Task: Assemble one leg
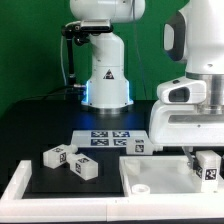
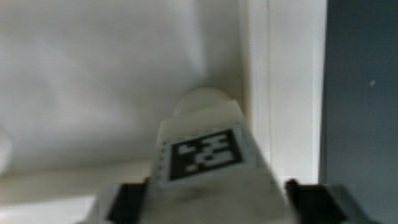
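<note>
Operator, you have one arm in frame; its gripper (image 1: 207, 168) hangs low over the white tabletop panel (image 1: 160, 172) at the 4 o'clock corner of the exterior view. Between the fingers sits one white leg (image 2: 210, 150) with one black-and-white tag facing the wrist camera. In the wrist view you see two dark fingertips (image 2: 128, 200), one on each side of the leg's base, spread a little wider than the leg; the gripper is closing but not yet closed on the leg. The same leg shows in the exterior view as a tagged white block (image 1: 208, 167) under the arm's housing, at or just above the panel; contact with the panel cannot be judged.

Count of loose legs on the black table (image 1: 40, 135): two in a cluster at 8 o'clock, one (image 1: 58, 156) angled and a second (image 1: 83, 168) just beside it toward 4 o'clock. One further tagged white piece (image 1: 137, 146) sits at the panel's far edge, near centre. Total tagged white pieces seen, the one between the fingers included: four.

One marker board (image 1: 108, 137) lies flat near the centre, just toward 11 o'clock of that piece. One round recess (image 1: 141, 187) shows in the panel toward 6 o'clock. One white robot base (image 1: 106, 80) stands at 12 o'clock.
</note>
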Robot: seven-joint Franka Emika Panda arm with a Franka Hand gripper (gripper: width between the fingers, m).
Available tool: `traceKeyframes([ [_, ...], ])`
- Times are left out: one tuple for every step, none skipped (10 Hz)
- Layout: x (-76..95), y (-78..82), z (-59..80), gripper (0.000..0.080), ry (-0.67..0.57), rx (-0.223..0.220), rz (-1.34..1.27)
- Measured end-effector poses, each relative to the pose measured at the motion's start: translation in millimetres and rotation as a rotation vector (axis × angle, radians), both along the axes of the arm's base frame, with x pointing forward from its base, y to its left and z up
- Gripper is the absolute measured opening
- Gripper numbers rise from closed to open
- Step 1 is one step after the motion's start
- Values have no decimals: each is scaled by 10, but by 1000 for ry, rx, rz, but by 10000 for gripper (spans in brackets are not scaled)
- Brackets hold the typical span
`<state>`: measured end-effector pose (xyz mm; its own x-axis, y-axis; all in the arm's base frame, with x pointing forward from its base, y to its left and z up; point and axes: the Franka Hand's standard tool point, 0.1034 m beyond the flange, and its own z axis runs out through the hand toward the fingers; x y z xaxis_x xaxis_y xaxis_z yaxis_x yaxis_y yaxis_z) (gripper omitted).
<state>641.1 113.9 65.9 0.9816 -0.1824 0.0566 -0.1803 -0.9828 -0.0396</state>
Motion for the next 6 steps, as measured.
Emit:
traceKeyframes([
  [0,-1,-1,284,3,5,-86],
  [0,-1,-1,284,4,9,-145],
  [0,1,-3,284,4,13,-214],
  [0,0,-4,284,1,17,-339],
  [-1,-4,-3,284,3,24,-489],
  [-5,-4,-5,284,9,35,-634],
])
